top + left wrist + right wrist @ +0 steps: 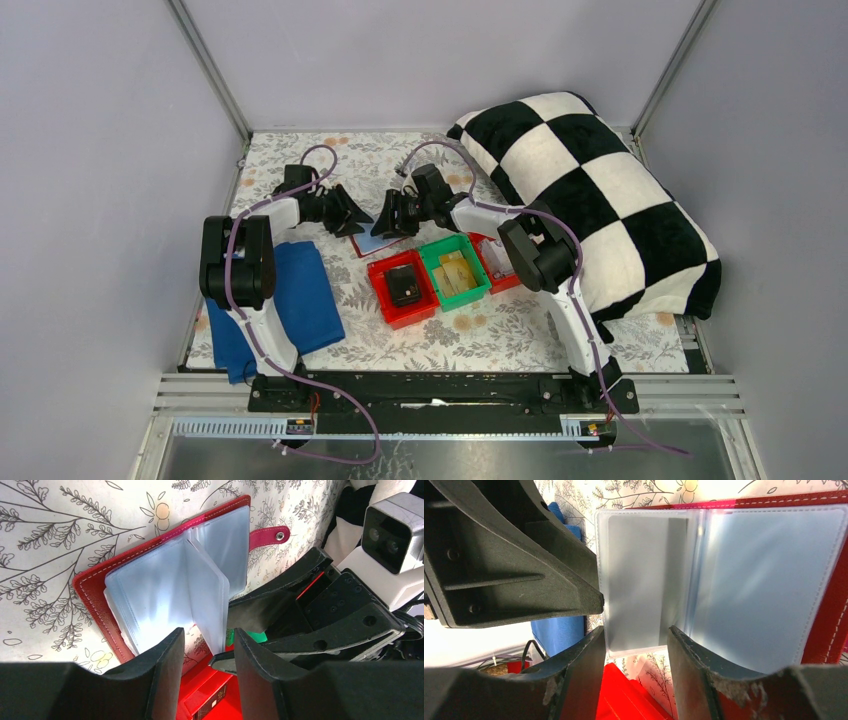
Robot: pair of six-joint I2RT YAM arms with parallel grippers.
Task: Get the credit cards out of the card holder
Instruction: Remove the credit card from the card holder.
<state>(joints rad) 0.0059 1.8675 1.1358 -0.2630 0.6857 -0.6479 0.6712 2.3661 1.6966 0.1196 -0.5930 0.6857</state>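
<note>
Both jaw pairs apart over open red card holder (92, 587), mid-frame: left gripper (207, 635) astride upright clear sleeve (150, 585), right gripper (634, 632) at lower edge of sleeved pale credit card (639, 575).

A green bin (447, 243) stands on the floral-covered desk (450, 335) and holds yellow-tan flat items (458, 273). A red bin (378, 285) lies against its left side, with a small black boxy object (404, 286) inside. A second red bin (505, 283) sits at its right, partly hidden. A blue cloth (300, 295) lies well to its left. A black-and-white checkered pillow (590, 180) lies to its right and behind.
</note>
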